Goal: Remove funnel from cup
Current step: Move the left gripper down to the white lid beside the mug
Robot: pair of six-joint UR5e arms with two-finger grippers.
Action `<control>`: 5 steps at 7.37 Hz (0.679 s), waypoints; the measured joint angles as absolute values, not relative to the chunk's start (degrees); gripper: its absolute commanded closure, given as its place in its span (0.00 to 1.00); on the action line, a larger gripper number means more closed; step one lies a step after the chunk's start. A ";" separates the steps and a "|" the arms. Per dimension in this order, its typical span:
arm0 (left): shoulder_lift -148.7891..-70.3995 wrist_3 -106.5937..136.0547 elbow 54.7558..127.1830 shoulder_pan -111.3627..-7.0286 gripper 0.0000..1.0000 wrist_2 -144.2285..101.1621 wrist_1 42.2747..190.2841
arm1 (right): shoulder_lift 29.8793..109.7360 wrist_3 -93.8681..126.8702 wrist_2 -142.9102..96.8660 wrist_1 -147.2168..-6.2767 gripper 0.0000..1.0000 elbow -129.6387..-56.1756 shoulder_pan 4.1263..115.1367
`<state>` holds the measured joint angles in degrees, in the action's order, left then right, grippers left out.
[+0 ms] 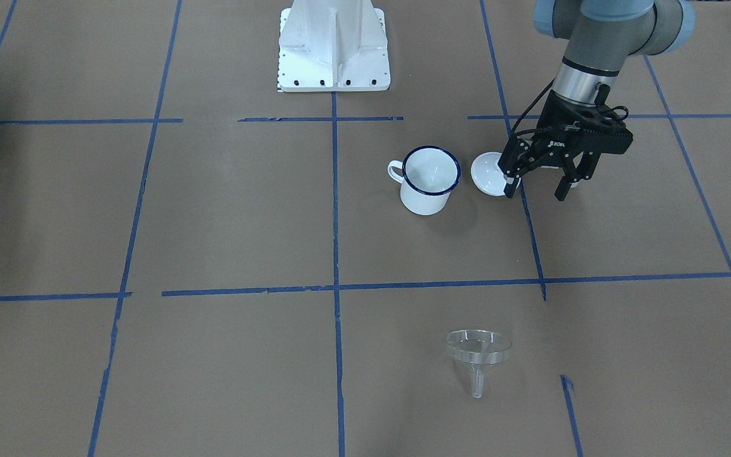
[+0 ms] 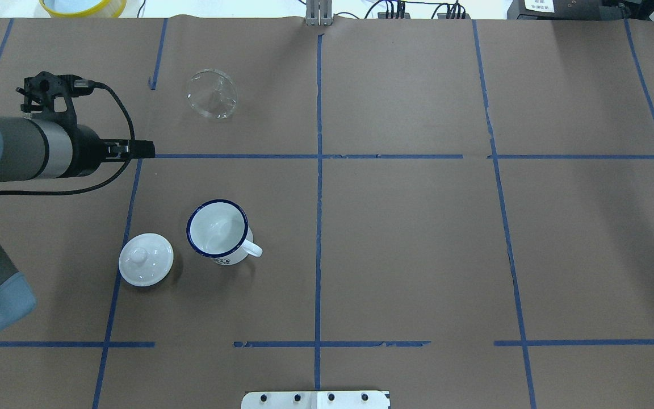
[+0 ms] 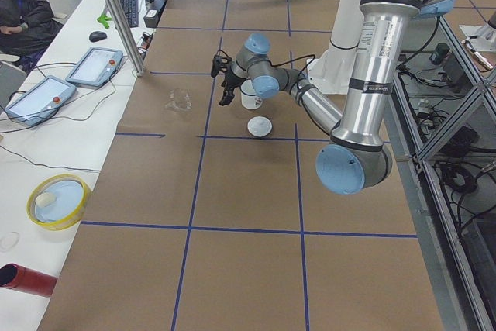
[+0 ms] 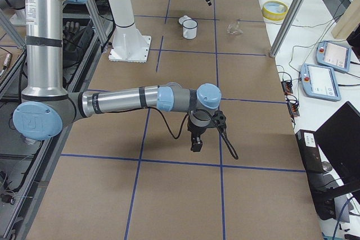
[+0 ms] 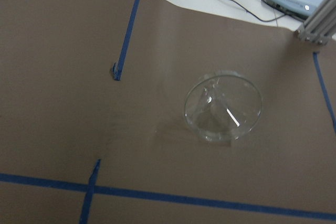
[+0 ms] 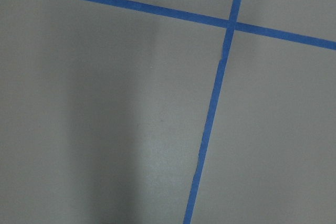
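The clear funnel (image 1: 476, 349) lies on its side on the brown table, apart from the cup; it also shows in the overhead view (image 2: 212, 94) and the left wrist view (image 5: 223, 106). The white cup (image 1: 429, 181) with a blue rim stands upright and empty (image 2: 219, 232). My left gripper (image 1: 535, 190) is open and empty, hovering above the table beside the white lid, between cup and funnel. My right gripper (image 4: 196, 144) hangs over bare table far from both; I cannot tell whether it is open or shut.
A white domed lid (image 1: 487, 172) with a knob (image 2: 146, 259) lies next to the cup. The robot's white base (image 1: 334, 51) stands at the table edge. A yellow bowl (image 2: 83, 5) and tablets (image 3: 97, 67) sit beyond the far edge.
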<state>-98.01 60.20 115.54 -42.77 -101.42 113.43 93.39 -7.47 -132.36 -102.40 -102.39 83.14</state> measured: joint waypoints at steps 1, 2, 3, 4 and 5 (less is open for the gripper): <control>-95.45 56.91 116.28 -43.01 0.00 -104.97 113.23 | 93.40 -7.47 -132.36 -102.39 0.00 -102.39 83.15; -93.31 55.73 116.25 -41.89 0.00 -106.74 113.18 | 93.40 -7.47 -132.36 -102.39 0.00 -102.39 83.15; -92.30 56.19 115.76 -39.84 0.00 -107.53 113.16 | 93.39 -7.47 -132.36 -102.39 0.00 -102.39 83.15; -92.29 58.09 114.80 -37.68 0.00 -107.81 113.18 | 93.40 -7.47 -132.36 -102.39 0.00 -102.39 83.14; -92.73 60.14 113.86 -35.60 0.00 -107.77 113.19 | 93.41 -7.47 -132.36 -102.39 0.00 -102.39 83.15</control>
